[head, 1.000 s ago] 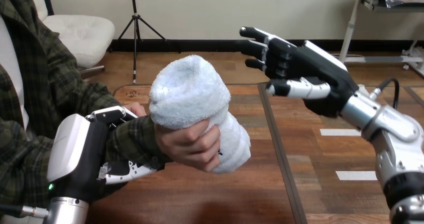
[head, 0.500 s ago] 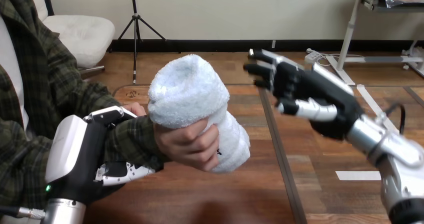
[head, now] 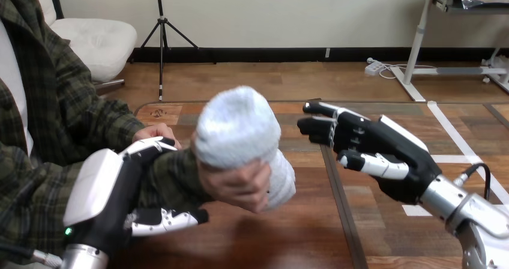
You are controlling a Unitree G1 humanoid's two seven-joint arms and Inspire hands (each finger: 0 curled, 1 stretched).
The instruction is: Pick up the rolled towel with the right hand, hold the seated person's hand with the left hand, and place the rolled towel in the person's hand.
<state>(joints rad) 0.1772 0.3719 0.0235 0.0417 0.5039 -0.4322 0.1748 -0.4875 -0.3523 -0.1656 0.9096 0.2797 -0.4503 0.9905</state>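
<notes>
Towelling fills the person's grip: the rolled towel [head: 237, 128] stands tilted in the person's hand [head: 237, 186], whose fingers wrap round its middle. Its rounded upper end rises above the fist and its lower end pokes out toward the table's right side. Hand and towel are held up over the left half of the table [head: 252, 245], nearer its left edge than its right.

The left hand [head: 102, 191] comes up from the table's near-left corner and is clasped on the person's forearm just behind the wrist — fingers [head: 149, 150] curled over the top of the sleeve, thumb [head: 171, 219] lying underneath it. It does not touch the rolled towel.

The right hand [head: 393, 158] hangs over the table's right half, released and holding nothing — fingers straight and pointing toward the towel, thumb stretched out below them. A gap of bare wood shows between its fingertips and the rolled towel; the two are near but apart.
</notes>
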